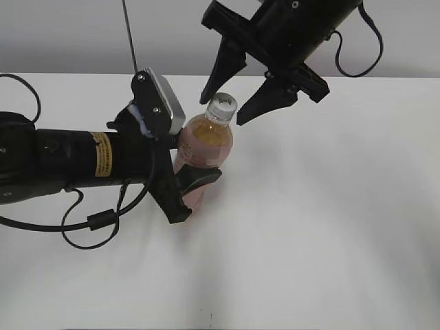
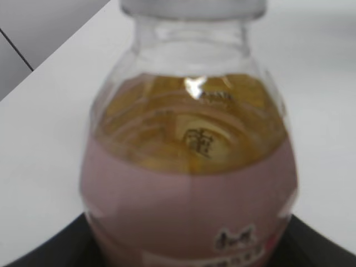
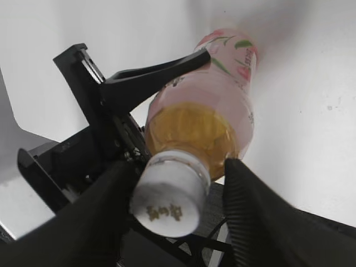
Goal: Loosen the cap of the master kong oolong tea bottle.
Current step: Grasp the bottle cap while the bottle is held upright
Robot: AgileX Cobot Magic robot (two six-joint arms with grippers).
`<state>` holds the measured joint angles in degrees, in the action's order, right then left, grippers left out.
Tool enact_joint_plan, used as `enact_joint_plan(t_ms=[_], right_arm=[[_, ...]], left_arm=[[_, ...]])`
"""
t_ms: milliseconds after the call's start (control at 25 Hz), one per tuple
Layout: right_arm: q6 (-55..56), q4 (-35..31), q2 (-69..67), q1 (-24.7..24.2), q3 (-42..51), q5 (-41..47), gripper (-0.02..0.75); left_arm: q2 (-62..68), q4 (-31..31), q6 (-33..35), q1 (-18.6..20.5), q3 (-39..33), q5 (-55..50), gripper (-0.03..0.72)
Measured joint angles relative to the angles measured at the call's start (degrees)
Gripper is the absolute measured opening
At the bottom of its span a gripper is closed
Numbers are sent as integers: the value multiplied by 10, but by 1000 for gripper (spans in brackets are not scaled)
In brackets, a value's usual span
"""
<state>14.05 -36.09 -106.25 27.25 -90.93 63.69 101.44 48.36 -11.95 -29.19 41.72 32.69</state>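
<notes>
Nearest the viewer in the exterior view, the left gripper (image 1: 194,180) reaches in from the side and is clamped on the body of the master kong oolong tea bottle (image 1: 203,152), one dark finger (image 1: 203,177) wrapped across the pink label. The bottle stands on the white table (image 1: 330,220), leaning slightly, held within this pincer's grasp. In the left wrist view the bottle (image 2: 189,183) fills the frame just ahead of the pincer, amber tea above the pink wrap, with the underside of the cap (image 2: 193,6) at the top edge.

Beyond and above it, the right gripper (image 1: 230,88) hangs with its jaws spread, one fingertip on either side of the cap (image 1: 223,106). In the right wrist view the cap (image 3: 169,194) sits between the two fingers (image 3: 253,211), close to both; whether either pad touches it I cannot tell, but a gap shows on at least one side, so the pincer is open, not yet gripping.

My judgement: the holding half of the job is done, and the approach to the cap is nearly complete. The cap looks fully seated on the neck. What remains is closing the right pincer on the ribbed side and twisting it loose while the left one keeps the bottle from turning
</notes>
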Motion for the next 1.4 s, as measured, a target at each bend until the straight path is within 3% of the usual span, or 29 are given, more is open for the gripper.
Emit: enact_joint_plan(t_ms=[240, 480, 600, 1000, 1400], right_arm=[[-10, -3, 0, 1, -1, 1, 290], [-100, -2, 0, 1, -2, 3, 290], [-203, -1, 0, 1, -3, 4, 290], [-879, -16, -1, 1, -4, 2, 290], [-1351, -24, -1, 1, -5, -5, 283]], left_arm=[[0, 0, 0, 0, 0, 2, 409], [0, 0, 2, 0, 0, 1, 409], [0, 0, 2, 0, 0, 1, 409], [0, -1, 2, 0, 0, 2, 409], [0, -12, -3, 2, 0, -3, 409]])
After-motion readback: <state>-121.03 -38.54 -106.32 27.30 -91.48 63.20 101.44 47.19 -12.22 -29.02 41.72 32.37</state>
